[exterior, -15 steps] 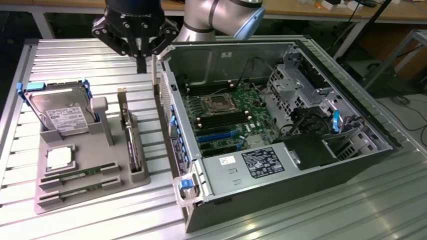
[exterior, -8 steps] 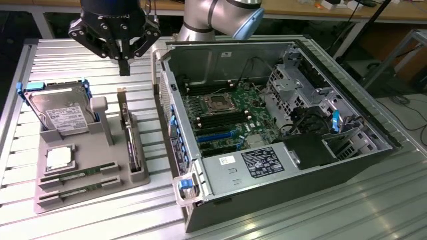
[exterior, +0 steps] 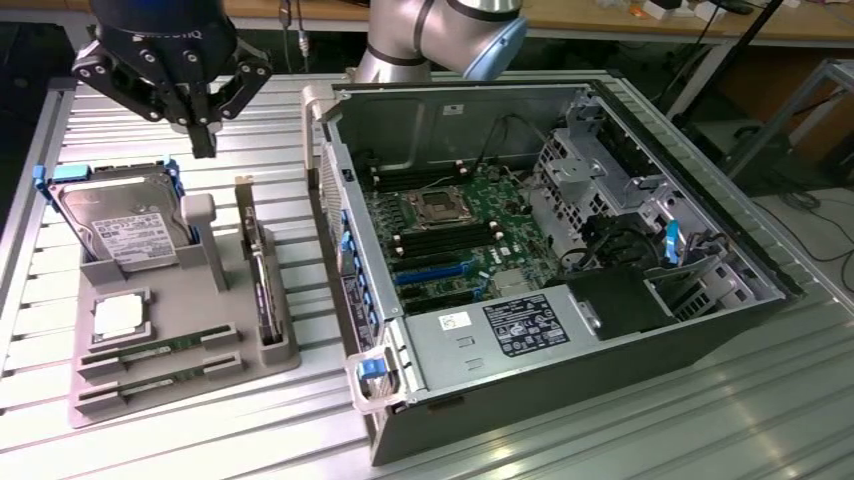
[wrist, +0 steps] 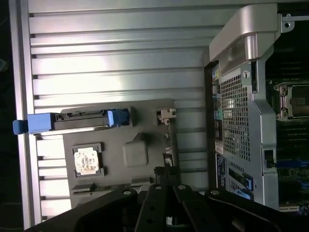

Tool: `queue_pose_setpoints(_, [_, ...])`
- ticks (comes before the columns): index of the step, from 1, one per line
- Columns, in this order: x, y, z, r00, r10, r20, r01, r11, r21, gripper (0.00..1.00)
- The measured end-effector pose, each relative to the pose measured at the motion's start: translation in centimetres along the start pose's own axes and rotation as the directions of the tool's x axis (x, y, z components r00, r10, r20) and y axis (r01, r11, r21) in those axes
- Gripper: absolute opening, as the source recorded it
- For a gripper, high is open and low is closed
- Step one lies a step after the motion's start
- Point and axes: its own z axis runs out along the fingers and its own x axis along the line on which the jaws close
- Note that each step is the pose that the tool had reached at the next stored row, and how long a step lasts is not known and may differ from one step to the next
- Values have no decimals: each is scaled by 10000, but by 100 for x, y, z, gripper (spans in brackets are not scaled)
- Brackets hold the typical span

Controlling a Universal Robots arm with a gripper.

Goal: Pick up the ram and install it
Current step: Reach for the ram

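The ram, a long, narrow green circuit-board stick with small dark chips (exterior: 160,350), lay flat in a slot of a grey plastic holder tray (exterior: 220,300), at the exterior view's left, on the end nearer to the camera. Its identical twin stick (exterior: 150,385) lay in the next slot, just beside it. Behind them in the same tray lay a small square silver CPU chip (exterior: 120,315), and a big silver hard drive with a white label (exterior: 127,225) stood upright. The black two-finger gripper (exterior: 203,150) hung above the far end of the tray, its fingers pressed together on nothing, well apart from the ram. Further right, a dark long card (exterior: 260,270) stood on its edge. At the right stood the open grey metal computer case (exterior: 454,350) with a green motherboard (exterior: 461,235).
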Motion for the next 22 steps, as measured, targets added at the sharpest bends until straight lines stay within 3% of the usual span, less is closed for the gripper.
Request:
queue_pose_setpoints(4, [110,-9,-3,10000,-64,-3,64,10000,-2,11])
queue_pose_setpoints(6, [178,-16,-5,9999,-105,-5,105,9999,-2,24])
queue_pose_setpoints(11, [405,-43,-12,9997,-257,-12,257,9997,-6,25])
queue_pose_setpoints(12, [429,-45,-13,9996,-272,-13,272,9996,-6,25])
queue_pose_setpoints(13, [456,-48,-14,9996,-289,-13,289,9996,-7,32])
queue_pose_setpoints(18, [624,-68,-19,9992,-403,-19,403,9992,-10,32])
queue_pose_setpoints(22, [647,-70,-19,9991,-429,-19,429,9991,-11,32])
